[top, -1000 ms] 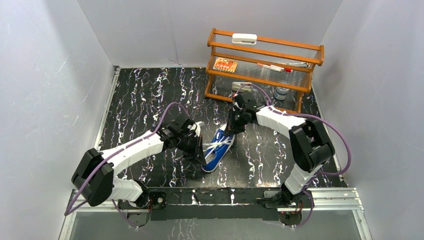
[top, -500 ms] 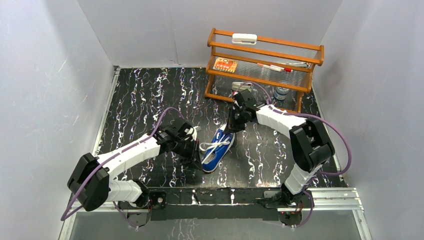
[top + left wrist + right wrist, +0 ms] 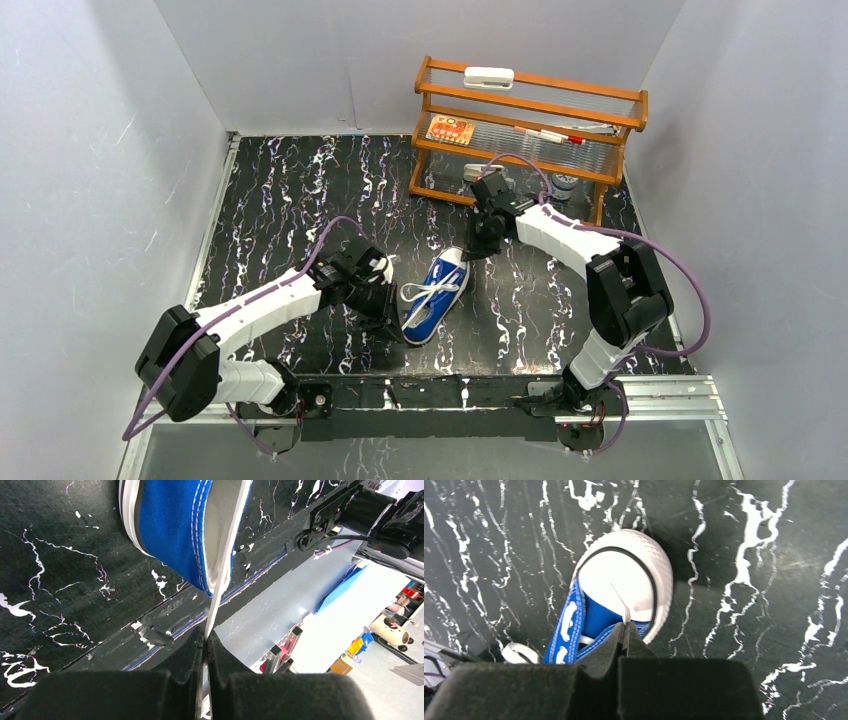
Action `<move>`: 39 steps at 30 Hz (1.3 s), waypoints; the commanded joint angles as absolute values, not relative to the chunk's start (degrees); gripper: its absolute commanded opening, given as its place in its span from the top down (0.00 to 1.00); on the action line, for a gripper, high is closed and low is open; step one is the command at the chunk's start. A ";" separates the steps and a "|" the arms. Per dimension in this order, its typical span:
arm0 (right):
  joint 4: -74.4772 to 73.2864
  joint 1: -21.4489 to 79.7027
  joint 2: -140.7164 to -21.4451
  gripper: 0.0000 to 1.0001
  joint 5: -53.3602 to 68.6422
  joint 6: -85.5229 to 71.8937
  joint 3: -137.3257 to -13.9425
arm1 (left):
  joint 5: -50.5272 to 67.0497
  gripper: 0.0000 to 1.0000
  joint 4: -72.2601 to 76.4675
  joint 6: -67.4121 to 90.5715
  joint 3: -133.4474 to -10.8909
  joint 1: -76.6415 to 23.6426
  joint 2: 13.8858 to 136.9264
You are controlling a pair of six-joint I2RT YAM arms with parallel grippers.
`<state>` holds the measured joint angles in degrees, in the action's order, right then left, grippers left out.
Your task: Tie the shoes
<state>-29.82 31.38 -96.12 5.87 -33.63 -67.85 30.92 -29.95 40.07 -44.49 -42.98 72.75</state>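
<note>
The small blue sneaker [image 3: 435,295] with white toe cap and white laces lies on the black marbled table, toe toward the back right. My left gripper [image 3: 388,322] is at its heel side, shut on a white lace [image 3: 218,585] that runs taut from the heel [image 3: 172,530] to the jaws [image 3: 205,636]. My right gripper [image 3: 478,248] is just behind the toe, shut on the tip of the other lace [image 3: 626,613], above the white toe cap [image 3: 629,580].
A wooden rack [image 3: 530,130] with clear shelves stands at the back right, holding a white box, a card and pens; a small bottle [image 3: 563,184] is under it. The table's front rail [image 3: 430,392] runs close in front of the left gripper.
My right gripper has moved back and right, away from the shoe, drawing its lace. My left gripper has shifted slightly toward the near edge. The shoe has stayed as it lay.
</note>
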 commanded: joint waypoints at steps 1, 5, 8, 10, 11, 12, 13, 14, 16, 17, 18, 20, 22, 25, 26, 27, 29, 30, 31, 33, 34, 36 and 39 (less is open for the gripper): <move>-31.15 29.94 -93.21 1.00 0.63 -32.84 -67.60 | 32.84 1.00 -31.00 39.73 -44.74 -43.23 72.85; -32.54 29.36 -94.41 1.00 -2.36 -32.42 -68.55 | 32.42 1.00 -31.03 39.81 -44.91 -43.19 72.80; -32.65 28.52 -94.95 1.00 -4.91 -31.49 -69.09 | 32.05 1.00 -30.98 40.14 -44.98 -43.21 72.73; -32.45 27.76 -95.32 1.00 -6.09 -30.27 -69.61 | 31.91 1.00 -30.80 40.20 -45.15 -43.18 72.84; -32.43 27.66 -95.61 1.00 -6.83 -29.18 -70.02 | 31.78 1.00 -30.77 40.25 -45.19 -43.17 72.92; -32.25 27.68 -95.91 1.00 -7.31 -28.08 -70.37 | 31.63 1.00 -30.76 40.21 -45.38 -43.18 73.11; -32.08 27.69 -96.15 1.00 -8.02 -26.95 -70.74 | 31.48 1.00 -30.73 40.11 -45.62 -43.21 73.27; -32.00 27.61 -96.34 1.00 -9.08 -25.83 -71.12 | 31.27 1.00 -30.66 40.08 -45.80 -43.18 73.42; -31.95 27.67 -96.71 0.99 -8.82 -22.34 -72.20 | 31.14 0.96 -30.73 39.89 -46.50 -43.17 73.87; -32.18 27.66 -96.95 0.92 -6.91 -20.11 -72.89 | 30.45 0.90 -31.31 39.82 -46.96 -43.16 73.91; -34.28 27.68 -97.25 0.84 -5.79 -18.13 -74.22 | 30.19 0.81 -31.63 39.71 -47.38 -43.18 73.68; -39.67 27.59 -97.09 0.63 -3.50 -15.70 -76.34 | 28.77 0.62 -33.28 38.72 -48.53 -43.15 72.50; -41.91 27.52 -94.86 0.45 5.78 -12.18 -75.33 | 26.66 0.49 -35.10 37.60 -49.78 -42.88 70.35; -40.55 27.46 -89.69 0.27 18.04 -8.12 -69.78 | 23.93 0.30 -36.68 36.25 -51.42 -41.73 66.86; -38.23 27.50 -87.93 0.25 21.75 -7.04 -66.52 | 23.54 0.25 -36.94 35.62 -51.91 -41.06 66.31; -36.90 27.42 -86.87 0.25 24.45 -6.35 -64.82 | 23.55 0.23 -36.70 34.86 -52.14 -40.33 66.05; -35.43 27.42 -86.79 0.25 32.23 -4.22 -63.10 | 24.88 0.22 -34.72 33.23 -52.59 -37.78 66.81; -35.73 27.42 -87.36 0.26 35.50 -2.37 -63.09 | 25.72 0.21 -33.68 32.11 -53.01 -36.33 67.78; -35.54 27.42 -88.19 0.27 39.15 -0.86 -63.04 | 27.06 0.22 -32.37 30.36 -53.41 -34.68 69.05; -35.02 27.51 -89.54 0.27 42.57 1.92 -63.12 | 28.46 0.26 -28.23 25.13 -53.42 -32.46 71.28; -34.92 27.55 -90.12 0.27 43.00 3.63 -63.29 | 29.31 0.29 -26.86 20.98 -53.70 -31.58 72.58; -34.60 27.55 -91.60 0.29 43.20 5.01 -63.75 | 31.67 0.33 -25.04 11.28 -54.86 -31.38 75.09; -35.23 27.62 -95.00 0.34 42.65 4.92 -65.63 | 33.27 0.34 -21.22 -4.22 -52.83 -31.55 75.86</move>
<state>-36.27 27.66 -91.72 37.93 0.93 -63.11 28.38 -26.52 17.78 -52.62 -31.35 75.57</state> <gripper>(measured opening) 0.691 0.665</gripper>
